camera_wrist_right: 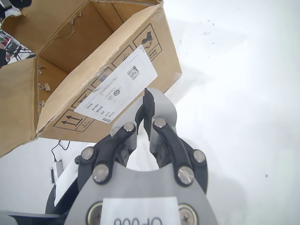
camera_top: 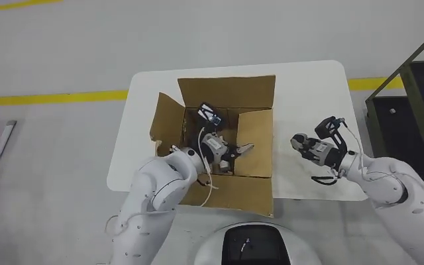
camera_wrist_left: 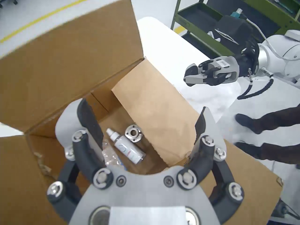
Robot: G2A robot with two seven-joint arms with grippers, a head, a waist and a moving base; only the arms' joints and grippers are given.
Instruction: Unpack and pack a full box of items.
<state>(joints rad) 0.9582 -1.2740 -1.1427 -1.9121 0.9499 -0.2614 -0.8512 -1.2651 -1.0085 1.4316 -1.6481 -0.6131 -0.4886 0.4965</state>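
**Left gripper [camera_wrist_left: 144, 108]:** It is held over the open mouth of the box [camera_wrist_left: 70, 59], just above the rim and pointed nearly level across it. The fingers [camera_wrist_left: 88, 118] are spread wide. Nothing is held and nothing is touched.

**Box contents:** A white spray bottle [camera_wrist_left: 125, 148] lies flat on the box floor, below and ahead of this gripper, within the span of the open fingers. Its long axis runs oblique to the line across the fingers, cap end farther away. A round metal flange [camera_wrist_left: 133, 133] sits just beside the bottle, near its cap end. A crumpled clear wrapper [camera_wrist_left: 109, 155] is touching or just beside the bottle on the other side; contact cannot be confirmed.

**Coming move (judgement):** Unpacking is judged to be at an early stage. A descent with some wrist rotation is likely needed to set the fingers across the bottle.

**Right gripper [camera_wrist_right: 147, 108]:** It hangs above the table [camera_top: 311, 86], outside the box and beside its labelled side wall. The fingers are pressed together on nothing. It is well apart from the contents, so the left arm is the nearer one.
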